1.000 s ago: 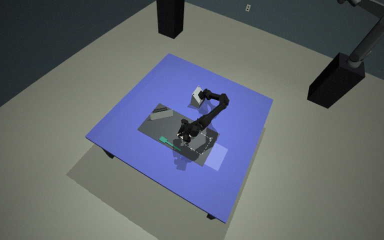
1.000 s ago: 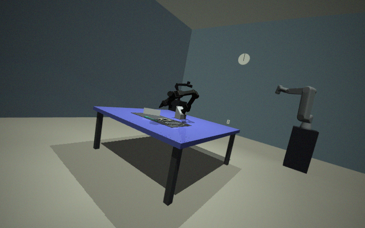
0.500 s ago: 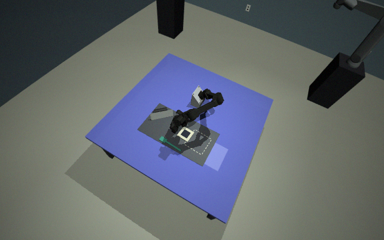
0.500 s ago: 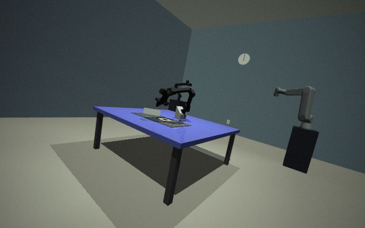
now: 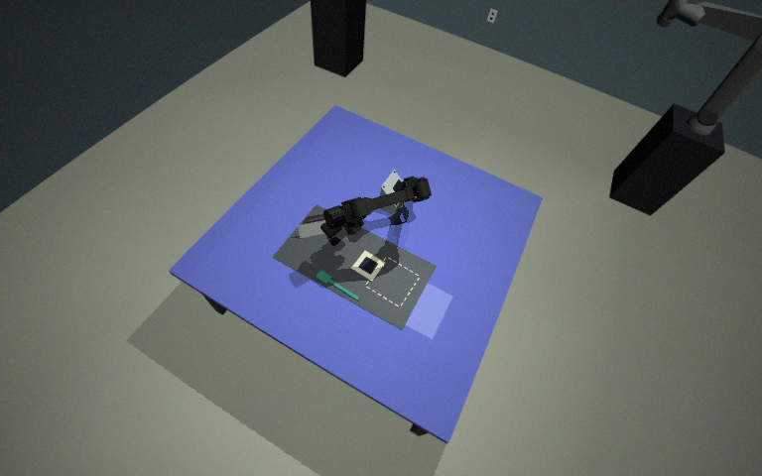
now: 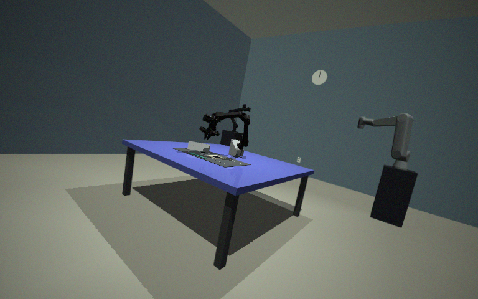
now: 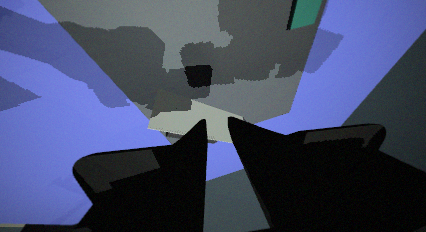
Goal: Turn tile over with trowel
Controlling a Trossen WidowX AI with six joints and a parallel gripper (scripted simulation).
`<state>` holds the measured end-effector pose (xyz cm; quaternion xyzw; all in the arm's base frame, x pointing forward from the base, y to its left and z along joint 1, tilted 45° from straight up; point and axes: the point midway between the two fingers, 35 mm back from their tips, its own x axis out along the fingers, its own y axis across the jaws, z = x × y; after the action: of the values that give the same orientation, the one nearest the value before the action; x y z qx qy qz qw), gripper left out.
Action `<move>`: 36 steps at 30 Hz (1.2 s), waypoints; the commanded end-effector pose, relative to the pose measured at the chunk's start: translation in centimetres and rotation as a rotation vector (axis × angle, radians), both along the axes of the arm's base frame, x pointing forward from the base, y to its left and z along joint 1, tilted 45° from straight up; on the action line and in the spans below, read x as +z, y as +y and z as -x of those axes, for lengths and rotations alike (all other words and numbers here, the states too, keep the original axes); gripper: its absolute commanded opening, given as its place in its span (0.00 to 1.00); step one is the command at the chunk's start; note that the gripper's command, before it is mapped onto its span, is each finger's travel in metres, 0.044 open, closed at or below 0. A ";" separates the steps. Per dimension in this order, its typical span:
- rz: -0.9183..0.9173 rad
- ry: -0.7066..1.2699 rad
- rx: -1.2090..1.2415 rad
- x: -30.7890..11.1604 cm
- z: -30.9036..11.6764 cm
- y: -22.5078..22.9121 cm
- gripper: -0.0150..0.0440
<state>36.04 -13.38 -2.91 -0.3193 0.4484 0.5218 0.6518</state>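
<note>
The tile (image 5: pixel 368 265) (image 6: pixel 216 157) lies flat on the dark mat (image 5: pixel 386 313), with a dark square inside a cream border on its upper face. It is beside the dashed outline (image 5: pixel 399 305), at that outline's left edge. The green trowel (image 5: pixel 344 290) lies along the mat's front edge, blade to the left; its blade (image 7: pixel 307 11) also shows at the top of the wrist view. My gripper (image 5: pixel 332 238) (image 6: pixel 206 137) (image 7: pixel 216 122) hangs above the mat's left part, away from the trowel and tile. Its fingers are slightly apart with nothing between them.
A pale, angled block (image 5: pixel 311 229) (image 6: pixel 198 146) (image 7: pixel 182 119) stands at the mat's back left, near and below my gripper. The arm's white base (image 5: pixel 391 182) stands behind the mat on the blue table (image 5: pixel 255 235). A light patch (image 5: pixel 431 311) is at the mat's right.
</note>
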 end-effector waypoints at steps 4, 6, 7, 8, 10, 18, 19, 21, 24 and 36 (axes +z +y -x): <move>-0.131 0.118 -0.156 -1.9 3.2 -1.3 0.42; -0.170 0.150 -0.201 -2.3 4.1 -1.6 0.42; -0.189 0.166 -0.224 -2.5 4.6 -1.7 0.42; -0.209 0.182 -0.246 -2.7 5.0 -1.8 0.42; -0.248 0.213 -0.292 -3.0 5.9 -2.1 0.42; -0.360 0.295 -0.419 -3.9 8.1 -2.6 0.42; -0.360 0.295 -0.419 -3.9 8.1 -2.6 0.42; -0.357 0.294 -0.417 -3.9 8.1 -2.6 0.42; -0.343 0.285 -0.404 -3.8 8.0 -2.7 0.42; -0.361 0.296 -0.416 -5.1 8.0 -2.1 0.42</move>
<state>28.09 -15.74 -7.52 -0.0276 0.4940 0.4899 0.7178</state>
